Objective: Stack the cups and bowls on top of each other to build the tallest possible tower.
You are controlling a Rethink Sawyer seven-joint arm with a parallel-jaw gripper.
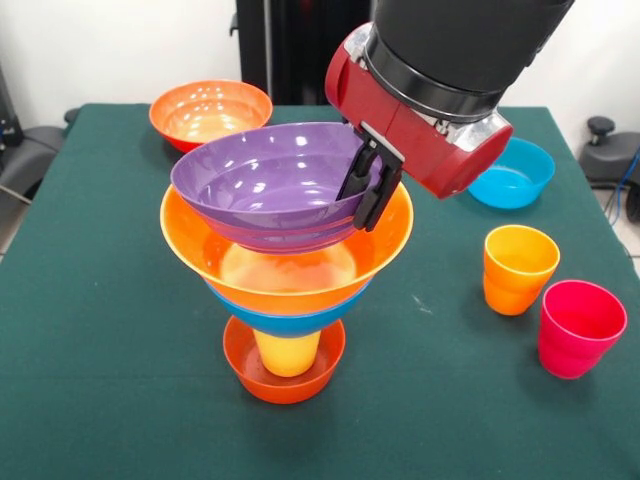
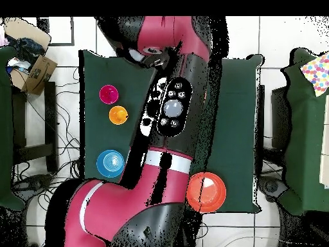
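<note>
The tower (image 1: pixel 287 300) stands at mid-table. A small red-orange bowl (image 1: pixel 284 382) at its base holds an upright yellow cup (image 1: pixel 287 353). Above that come a large blue bowl (image 1: pixel 285 321) and a large light orange bowl (image 1: pixel 290 272). A purple bowl (image 1: pixel 265 183) hangs just above them, tilted a little. My gripper (image 1: pixel 367 186) is shut on the purple bowl's right rim, one finger inside and one outside. The blue cup is out of view. In the overhead view my arm hides the tower and the gripper.
A medium red-orange bowl (image 1: pixel 210 110) (image 2: pixel 205 192) sits at the far left. A small teal-blue bowl (image 1: pixel 512 172) (image 2: pixel 110 163) sits at the right. An orange cup (image 1: pixel 517 268) (image 2: pixel 118 115) and a pinkish red cup (image 1: pixel 580 327) (image 2: pixel 108 94) stand at the near right on the green table (image 1: pixel 100 300).
</note>
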